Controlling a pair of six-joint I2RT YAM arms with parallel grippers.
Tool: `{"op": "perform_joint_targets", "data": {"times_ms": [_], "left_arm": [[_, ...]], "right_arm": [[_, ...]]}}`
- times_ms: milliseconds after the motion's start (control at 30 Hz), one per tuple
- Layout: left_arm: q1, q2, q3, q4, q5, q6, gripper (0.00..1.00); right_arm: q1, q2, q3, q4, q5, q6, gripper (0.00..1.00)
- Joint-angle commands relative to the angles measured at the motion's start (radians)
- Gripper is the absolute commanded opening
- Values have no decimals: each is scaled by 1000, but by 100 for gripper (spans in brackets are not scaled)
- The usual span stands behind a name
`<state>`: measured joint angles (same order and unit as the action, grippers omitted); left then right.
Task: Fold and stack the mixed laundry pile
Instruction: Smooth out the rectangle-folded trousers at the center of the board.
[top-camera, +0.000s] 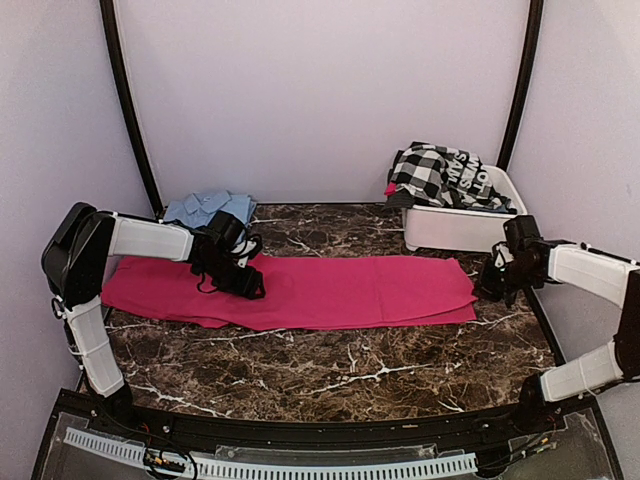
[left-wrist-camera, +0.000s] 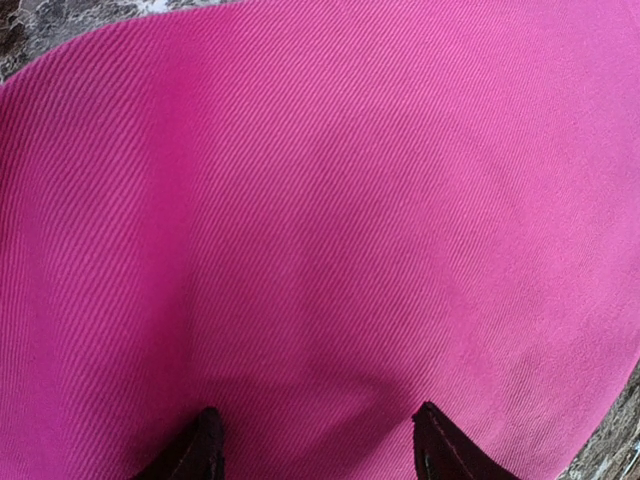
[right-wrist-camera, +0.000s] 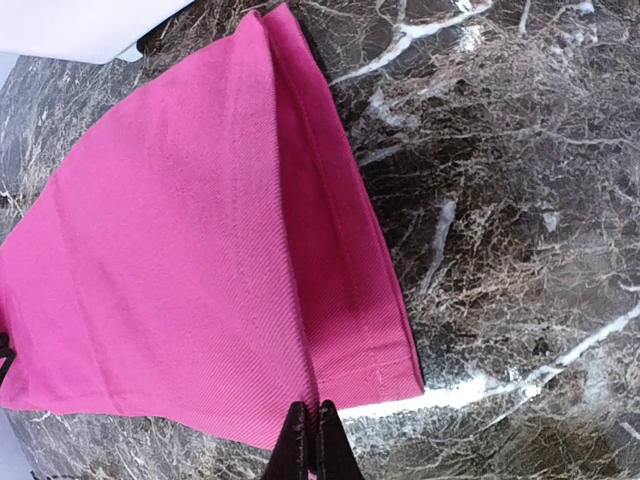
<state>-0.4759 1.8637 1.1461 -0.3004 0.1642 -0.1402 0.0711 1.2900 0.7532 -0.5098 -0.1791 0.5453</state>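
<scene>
From left, a light-blue piece (top-camera: 210, 207) seen only overhead, the left gripper (left-wrist-camera: 320, 425), jaws apart and empty above the magenta cloth (top-camera: 350, 290) spread mid-table, the right gripper (right-wrist-camera: 313, 412) closed tight at its hem in the wrist view, and a checked garment (top-camera: 440, 175) in the white tub (top-camera: 450, 230).

Magenta-pink cloth (left-wrist-camera: 330, 220) fills nearly the whole view, lying flat, w/ fine diag. ribbed weave. Left gripper (left-wrist-camera: 320, 450) over it, dark fingertips (left-wrist-camera: 200, 450) set apart, only cloth btwn them; contact w/ cloth unclear. Marble table (left-wrist-camera: 40, 30) shows past cloth edge at 2 corners.
</scene>
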Motion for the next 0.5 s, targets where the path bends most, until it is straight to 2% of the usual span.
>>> {"op": "perform_joint_targets", "data": {"times_ms": [0,333,400,433,467], "left_arm": [[-7,-59,21,-43,1,-3,64],[-7,-128,-9,8,36,-26,71],[-7,-173,-24,31,30,-33,76],[-7,-210,-36,39,22,-36,89],[-7,-228,-44,57,2,-48,94]], "right_arm": [[-2,-18,-15,-64,50,22,0],[-9,122,-74,40,56,39,0],[-13,138,-59,33,68,45,0],[-16,131,-55,29,81,50,0],[-23,111,-53,22,95,54,0]]}}
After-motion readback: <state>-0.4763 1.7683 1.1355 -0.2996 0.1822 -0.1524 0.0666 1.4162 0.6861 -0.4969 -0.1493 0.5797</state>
